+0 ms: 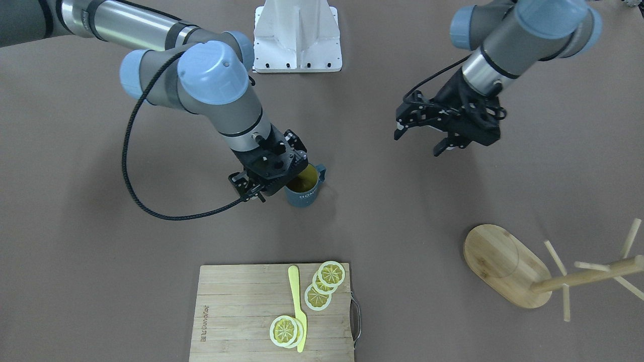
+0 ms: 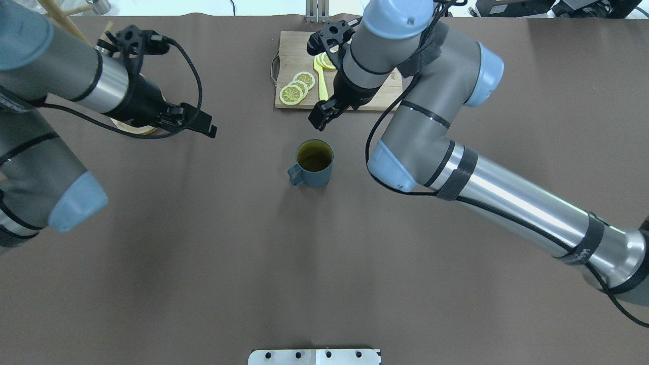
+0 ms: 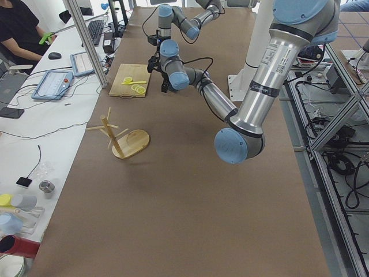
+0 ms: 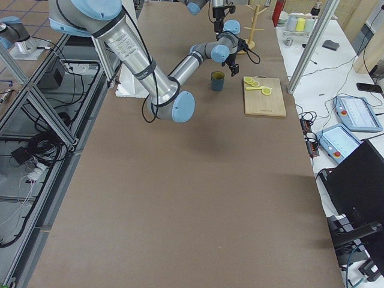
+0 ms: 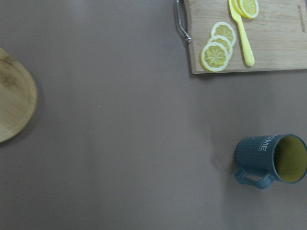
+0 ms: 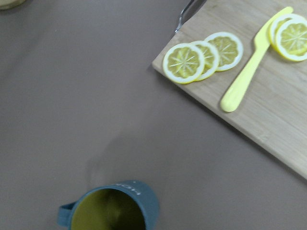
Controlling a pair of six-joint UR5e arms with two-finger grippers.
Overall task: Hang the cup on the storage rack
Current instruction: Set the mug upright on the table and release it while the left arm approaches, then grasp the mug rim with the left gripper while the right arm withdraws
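The dark teal-blue cup [image 1: 304, 190] stands upright mid-table, its handle toward the robot's left; it also shows in the overhead view [image 2: 314, 163] and in both wrist views [image 5: 268, 158] [image 6: 115, 211]. The bamboo storage rack [image 1: 503, 264] stands far off on the robot's left side [image 3: 124, 138], and my left arm partly hides it in the overhead view [image 2: 133, 129]. My right gripper [image 2: 324, 109] [image 1: 247, 188] is open and empty, hovering between the cup and the cutting board, apart from the cup. My left gripper [image 1: 422, 138] [image 2: 195, 121] is open and empty, raised near the rack's base.
A bamboo cutting board [image 1: 241, 311] with lemon slices [image 1: 322, 284] and a yellow knife [image 1: 298, 306] lies beyond the cup. The robot's white base [image 1: 297, 35] is at the near edge. Brown table surface surrounds the cup.
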